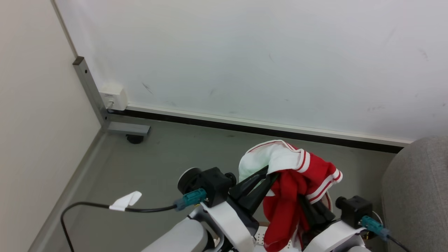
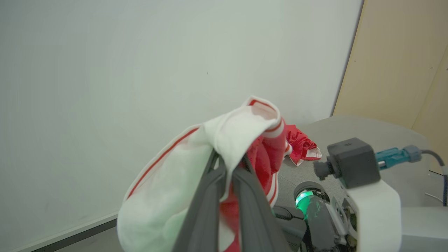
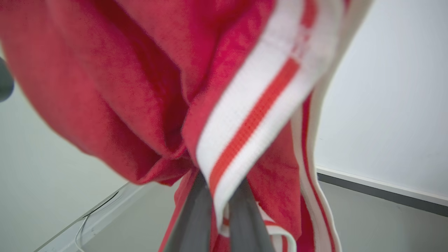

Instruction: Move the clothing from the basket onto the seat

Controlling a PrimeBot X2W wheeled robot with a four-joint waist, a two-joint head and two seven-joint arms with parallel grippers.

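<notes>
Clothing (image 1: 290, 175) is pinched by left gripper (image 2: 227, 162) and right gripper (image 3: 222, 187), jaws clamped on fabric, held up beside seat (image 1: 416, 189).

Left end effector (image 1: 270, 174), right end effector (image 1: 303, 202) grip clothing (image 1: 315, 168).

Seat (image 1: 416, 196) cut off at rt edge, right hand (image 1: 308, 209) tips buried in clothing (image 1: 301, 171)

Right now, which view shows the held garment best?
Head view: most of the red-and-white garment shows, hanging. Left wrist view gives its white panel pinched by the left gripper; right wrist view, a blurred close-up of striped trim.
</notes>
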